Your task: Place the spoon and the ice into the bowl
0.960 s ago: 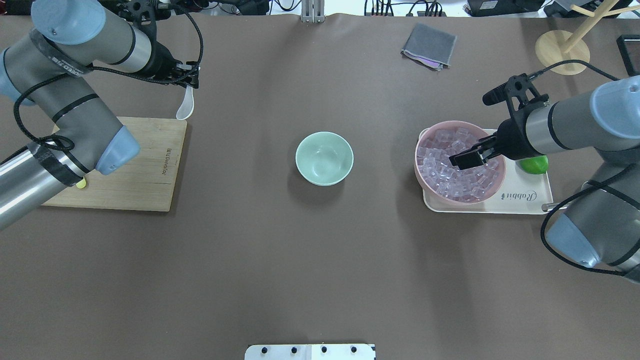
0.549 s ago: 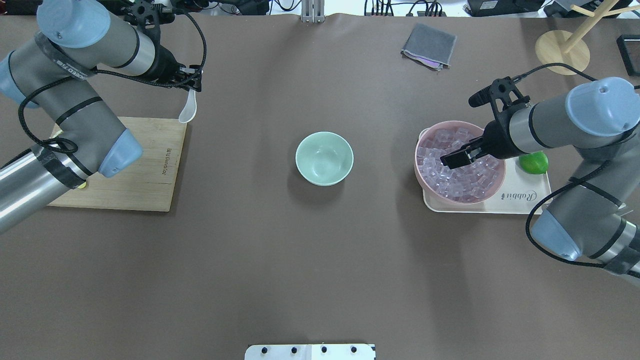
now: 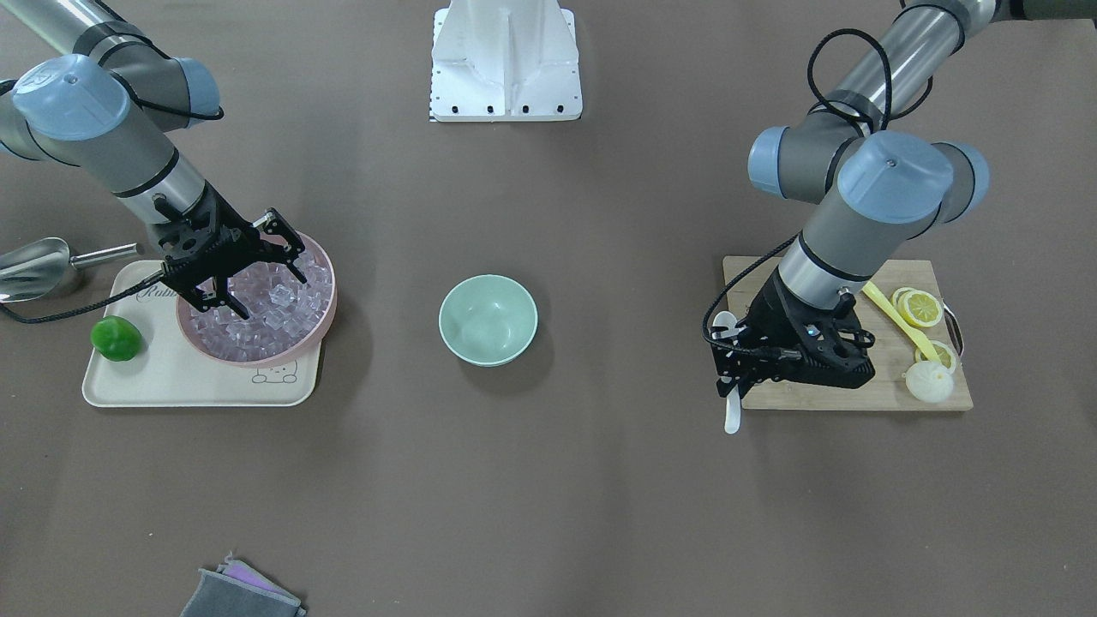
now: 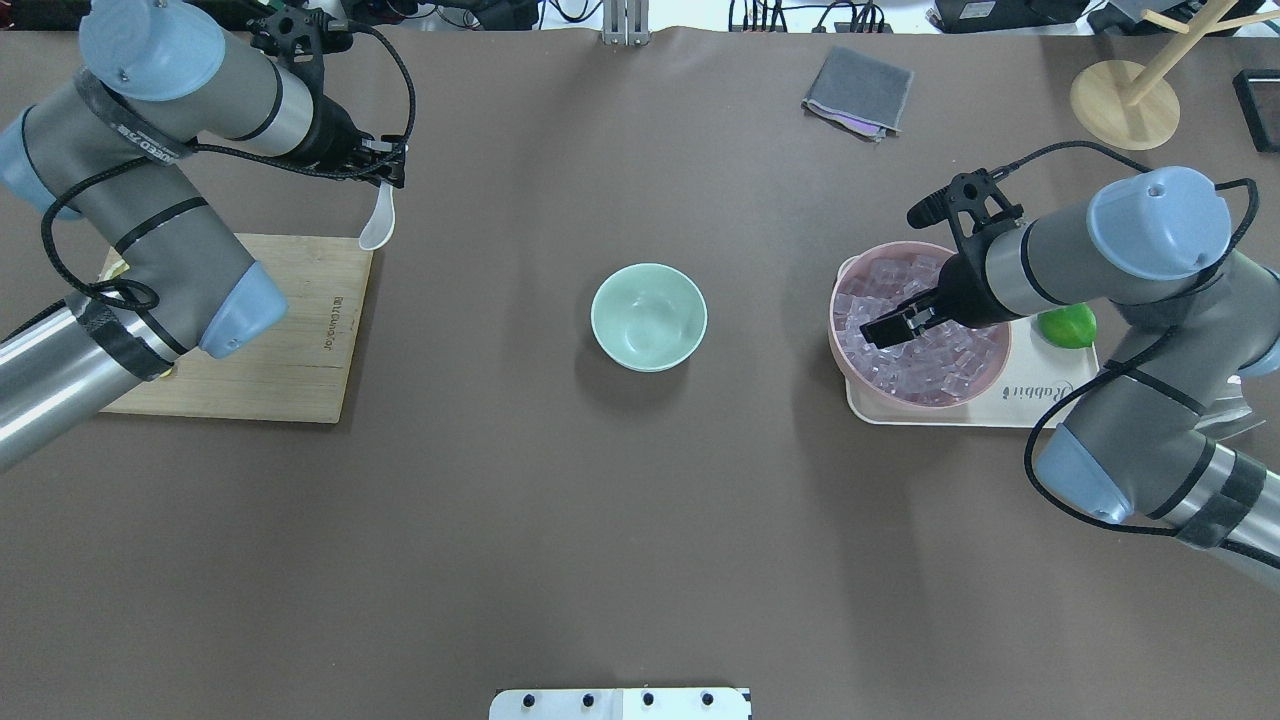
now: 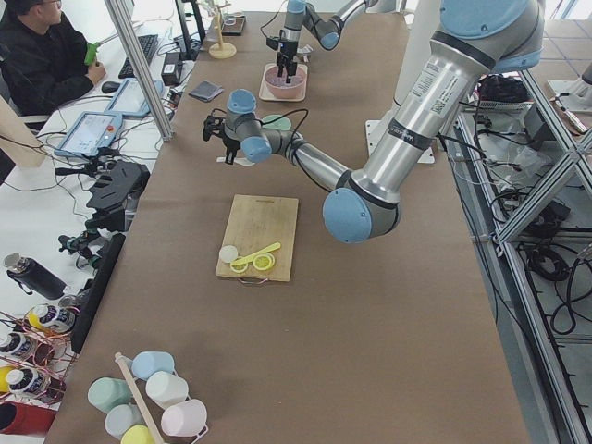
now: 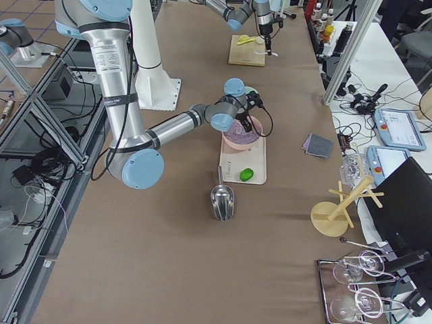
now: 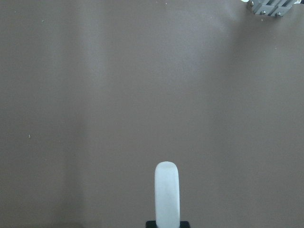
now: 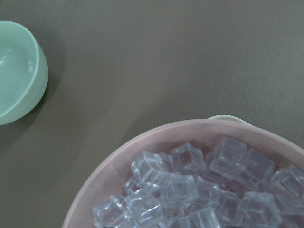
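Note:
My left gripper (image 4: 388, 178) is shut on the white spoon (image 4: 377, 226) and holds it above the table, just past the far corner of the cutting board. The spoon also shows in the front view (image 3: 729, 410) and the left wrist view (image 7: 166, 192). The mint-green bowl (image 4: 648, 316) stands empty at the table's middle, and shows in the right wrist view (image 8: 16, 71). My right gripper (image 3: 257, 284) is open, low over the clear ice cubes (image 8: 187, 190) heaped in the pink bowl (image 4: 838, 300).
The pink bowl sits on a cream tray (image 4: 1050, 402) with a green lime (image 4: 1067, 326). A metal scoop (image 3: 34, 266) lies beside the tray. The cutting board (image 4: 290, 350) carries lemon slices (image 3: 921, 307) and a yellow knife (image 3: 887, 313). A grey cloth (image 4: 858, 92) lies at the far side.
My right gripper has moved left across the pink bowl, over the ice. My left gripper has stayed in place with the spoon still in it.

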{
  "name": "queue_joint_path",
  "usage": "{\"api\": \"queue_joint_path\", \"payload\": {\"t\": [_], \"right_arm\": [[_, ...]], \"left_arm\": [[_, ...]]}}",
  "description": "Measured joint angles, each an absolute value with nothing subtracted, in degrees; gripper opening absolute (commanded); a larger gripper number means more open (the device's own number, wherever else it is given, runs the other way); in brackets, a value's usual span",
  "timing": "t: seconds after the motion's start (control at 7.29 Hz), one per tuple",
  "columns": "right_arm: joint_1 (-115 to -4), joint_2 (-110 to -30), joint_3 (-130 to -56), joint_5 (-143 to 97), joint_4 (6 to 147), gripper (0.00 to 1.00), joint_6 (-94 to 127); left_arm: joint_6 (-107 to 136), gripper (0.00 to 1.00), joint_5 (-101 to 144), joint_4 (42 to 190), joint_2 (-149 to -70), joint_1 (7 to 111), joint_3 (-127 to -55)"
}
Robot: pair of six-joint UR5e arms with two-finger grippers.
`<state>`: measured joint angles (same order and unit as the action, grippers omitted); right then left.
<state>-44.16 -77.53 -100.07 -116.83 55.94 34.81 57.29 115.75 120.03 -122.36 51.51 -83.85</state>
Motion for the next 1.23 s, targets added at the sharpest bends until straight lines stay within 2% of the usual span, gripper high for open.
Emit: {"api": "queue_joint_path", "payload": {"t": [0.27, 0.41, 0.69, 0.82, 1.23], "right_arm": [[-43.99, -77.31, -98.75, -116.83, 55.94, 0.79, 34.68], [-43.96, -77.28, -98.44, -116.81, 56.05, 0.69, 34.83], [-43.96, -77.28, -98.33, -116.89, 56.30, 0.63, 35.65], [-43.97, -77.28, -98.41, -117.02, 56.40, 0.56, 36.53], [-43.78, -77.33, -98.30, -116.80, 56.53, 0.54, 37.59]], "left_arm": [[57.27, 0.00, 115.75, 120.05, -122.35, 51.41, -83.85], [57.22, 0.00, 115.75, 120.06, -122.34, 51.37, -83.82], [57.06, 0.00, 115.75, 120.06, -122.34, 51.33, -83.78], [57.00, 0.00, 115.75, 120.06, -122.34, 51.33, -83.77], [56.90, 0.00, 115.75, 120.13, -122.34, 51.17, -83.76]]}}
